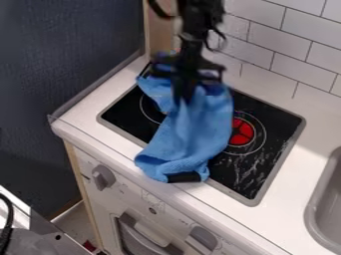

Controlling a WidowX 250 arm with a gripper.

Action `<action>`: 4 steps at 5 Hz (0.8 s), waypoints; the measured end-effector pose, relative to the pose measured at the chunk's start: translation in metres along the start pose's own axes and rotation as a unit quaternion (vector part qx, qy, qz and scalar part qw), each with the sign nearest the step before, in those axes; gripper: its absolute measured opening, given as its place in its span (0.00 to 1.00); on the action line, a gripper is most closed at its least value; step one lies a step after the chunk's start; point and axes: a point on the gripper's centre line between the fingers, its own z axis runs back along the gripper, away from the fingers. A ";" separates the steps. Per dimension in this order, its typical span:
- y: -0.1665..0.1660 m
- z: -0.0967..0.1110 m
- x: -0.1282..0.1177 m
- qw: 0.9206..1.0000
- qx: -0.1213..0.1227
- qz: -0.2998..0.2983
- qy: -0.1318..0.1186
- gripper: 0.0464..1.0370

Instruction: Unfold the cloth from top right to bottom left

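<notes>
Over the stovetop (276, 130), the gripper (183, 94) hangs against the blue cloth (190, 134), whether open or closed I can't tell; the cloth lies rumpled across the stovetop and past its front edge.

End effector (184, 95) blurry, 1 sink (322, 204) cut off @ R

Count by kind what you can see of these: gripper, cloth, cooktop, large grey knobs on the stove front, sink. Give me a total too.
Gripper: 1
Blue cloth: 1
Black cooktop: 1
Large grey knobs: 2
Sink, partly in view: 1
Total: 6
</notes>
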 end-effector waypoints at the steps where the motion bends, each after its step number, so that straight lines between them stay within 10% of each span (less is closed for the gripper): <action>1: 0.010 0.015 0.004 1.000 0.014 0.009 -0.011 0.01; 4: 0.090 0.035 0.008 0.994 0.034 0.102 -0.037 0.01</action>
